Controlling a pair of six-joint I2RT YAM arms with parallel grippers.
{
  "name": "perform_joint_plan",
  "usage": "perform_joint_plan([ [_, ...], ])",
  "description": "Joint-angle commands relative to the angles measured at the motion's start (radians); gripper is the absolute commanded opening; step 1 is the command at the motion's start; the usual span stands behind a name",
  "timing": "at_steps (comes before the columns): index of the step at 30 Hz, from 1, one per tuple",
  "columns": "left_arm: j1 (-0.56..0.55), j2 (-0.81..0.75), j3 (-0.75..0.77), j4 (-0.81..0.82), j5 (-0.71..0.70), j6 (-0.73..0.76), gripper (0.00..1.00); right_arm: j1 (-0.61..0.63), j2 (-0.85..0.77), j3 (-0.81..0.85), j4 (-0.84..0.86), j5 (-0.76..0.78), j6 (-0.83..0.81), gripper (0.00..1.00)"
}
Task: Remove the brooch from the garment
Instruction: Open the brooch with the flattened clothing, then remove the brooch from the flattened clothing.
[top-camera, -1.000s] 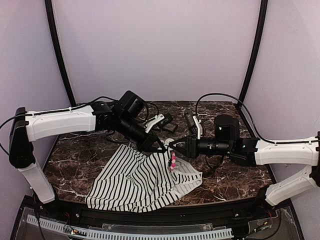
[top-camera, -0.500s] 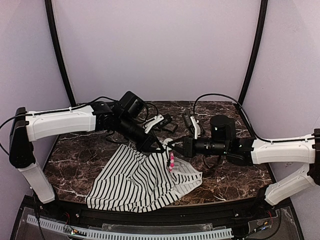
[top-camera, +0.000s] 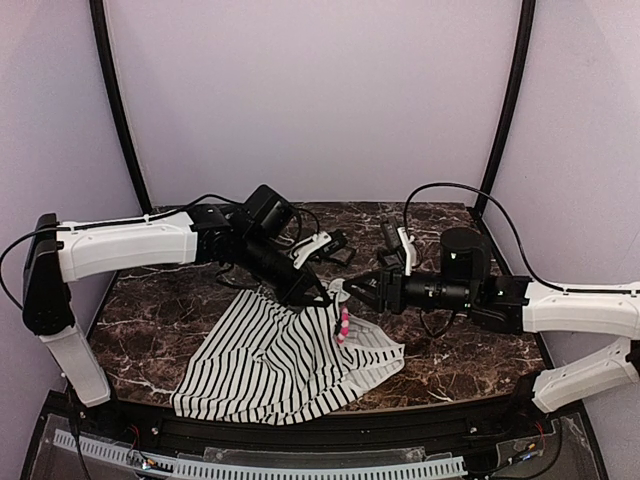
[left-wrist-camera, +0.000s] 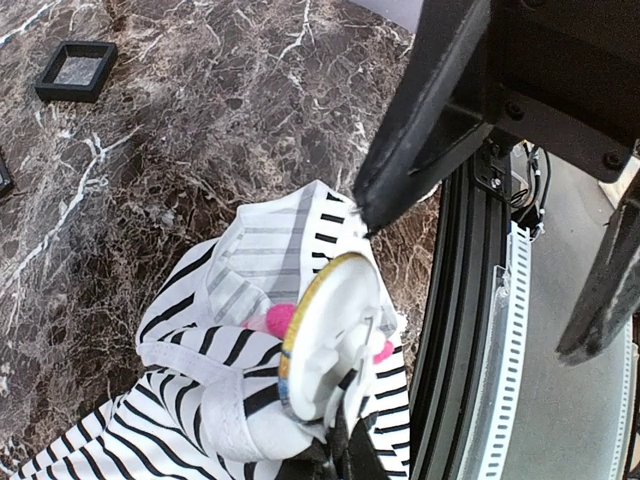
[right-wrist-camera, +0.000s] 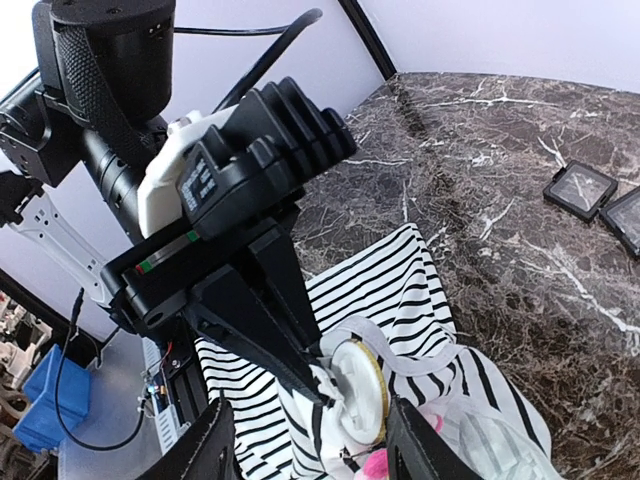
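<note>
The striped white garment (top-camera: 270, 365) lies on the marble table, and one fold of it is lifted at the middle. My left gripper (top-camera: 325, 297) is shut on that fold, right beside the brooch (top-camera: 344, 322). In the left wrist view the brooch (left-wrist-camera: 330, 335) shows its white round back and pink petals, just above my left gripper (left-wrist-camera: 340, 465). My right gripper (top-camera: 352, 290) faces it from the right, open. In the right wrist view the right gripper (right-wrist-camera: 310, 450) has its fingers on either side of the brooch (right-wrist-camera: 360, 390), not touching it.
Small black square frames (right-wrist-camera: 580, 187) lie on the marble table (top-camera: 450, 360) behind the arms, one also in the left wrist view (left-wrist-camera: 77, 70). The table's black front rail (left-wrist-camera: 450, 330) runs close beside the lifted fold. The two grippers sit almost tip to tip.
My right gripper was shut at the brooch and has opened, and its arm has drawn back slightly to the right. The brooch stays on the garment. The left gripper keeps its hold.
</note>
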Motion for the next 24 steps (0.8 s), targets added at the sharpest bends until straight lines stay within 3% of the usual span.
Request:
perform_joint_plan([
  [1,0.000,-0.003,0.022,-0.010,-0.006,-0.011,0.01,-0.007,-0.008,-0.039,-0.001,0.024,0.021,0.52],
  [4,0.002,-0.006,0.019,-0.005,0.007,-0.009,0.01,-0.012,0.013,-0.052,0.015,0.022,0.040,0.52],
  [15,0.001,-0.017,0.017,-0.003,0.029,-0.001,0.01,-0.077,0.060,-0.073,0.144,-0.109,0.114,0.33],
  [24,0.001,-0.018,0.017,-0.001,0.033,-0.002,0.01,-0.088,0.105,-0.060,0.201,-0.195,0.130,0.26],
])
